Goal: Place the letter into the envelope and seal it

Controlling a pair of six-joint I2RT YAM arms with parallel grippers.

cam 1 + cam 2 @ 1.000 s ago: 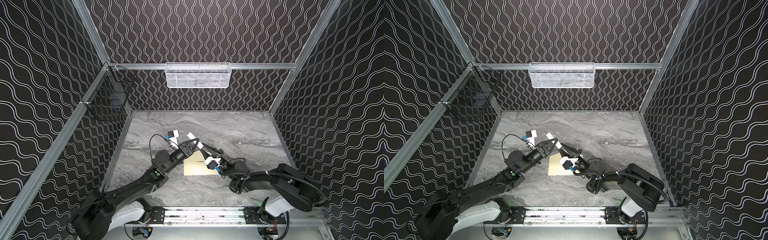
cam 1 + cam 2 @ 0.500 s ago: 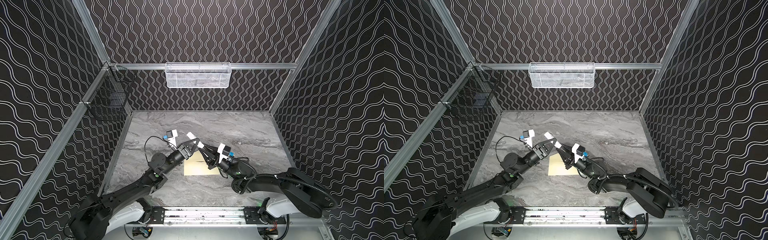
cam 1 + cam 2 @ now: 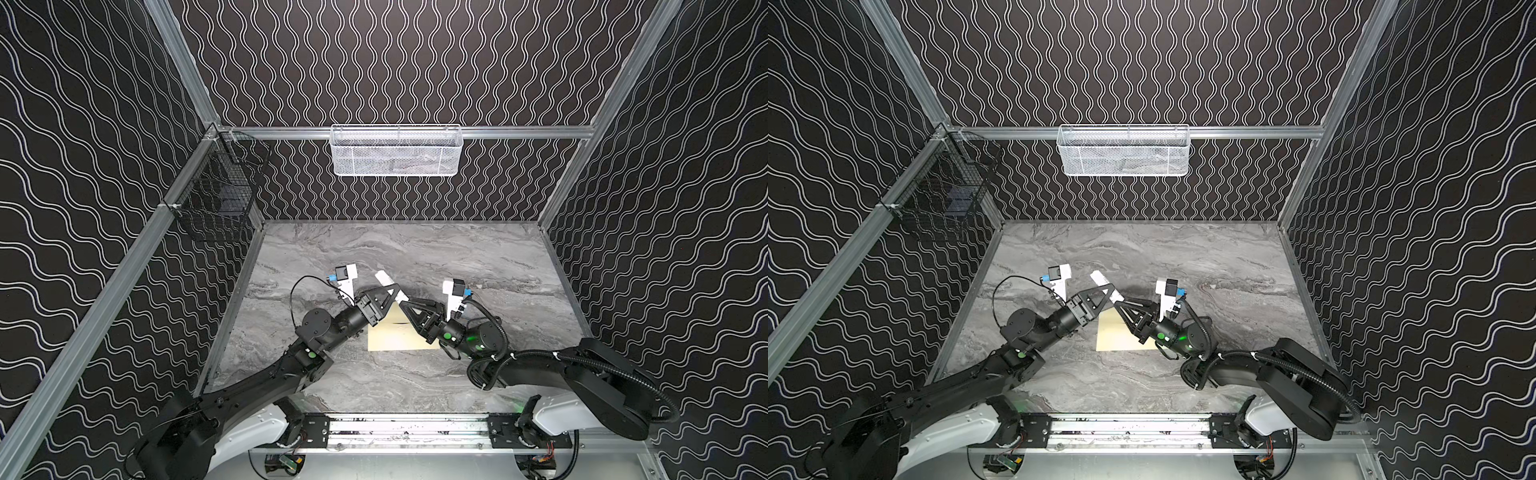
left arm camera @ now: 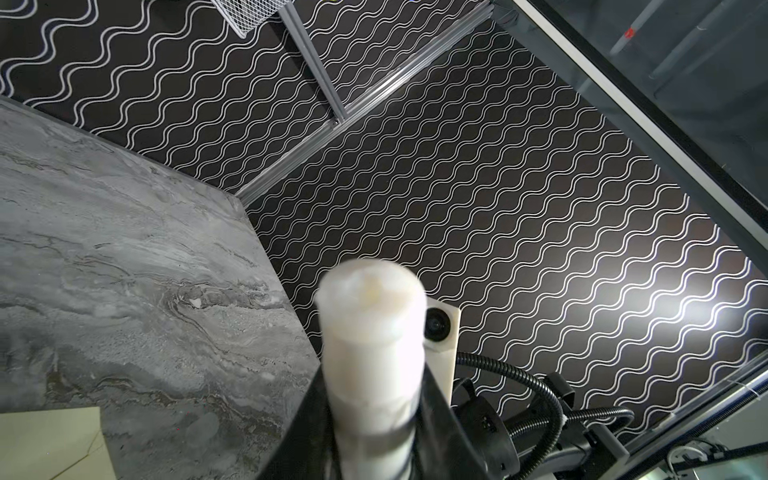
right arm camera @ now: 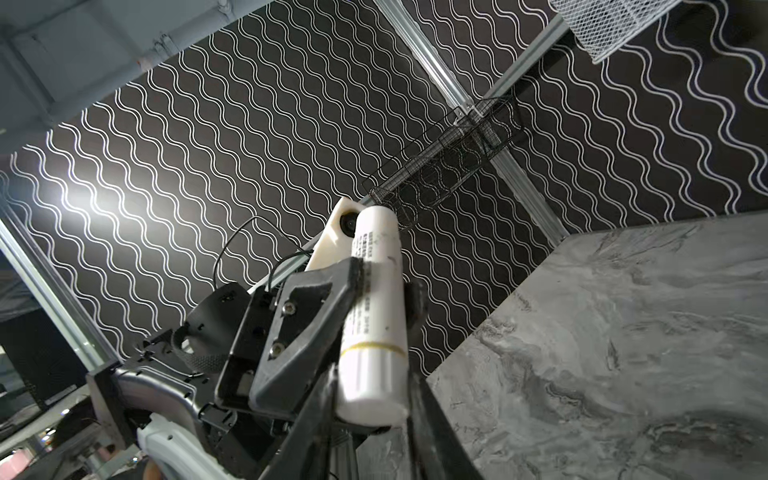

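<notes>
Left pincer (image 3: 390, 289) clamps the white tube (image 3: 382, 277); right pincer (image 3: 402, 305) flanks its lower end (clamped or loose, I cannot tell). A skewed pull could drop it onto the envelope (image 3: 395, 340).

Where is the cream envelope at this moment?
In both top views the envelope lies on the table, near its middle toward the front, its far edge hidden by the left end effector and the right end effector.
</notes>
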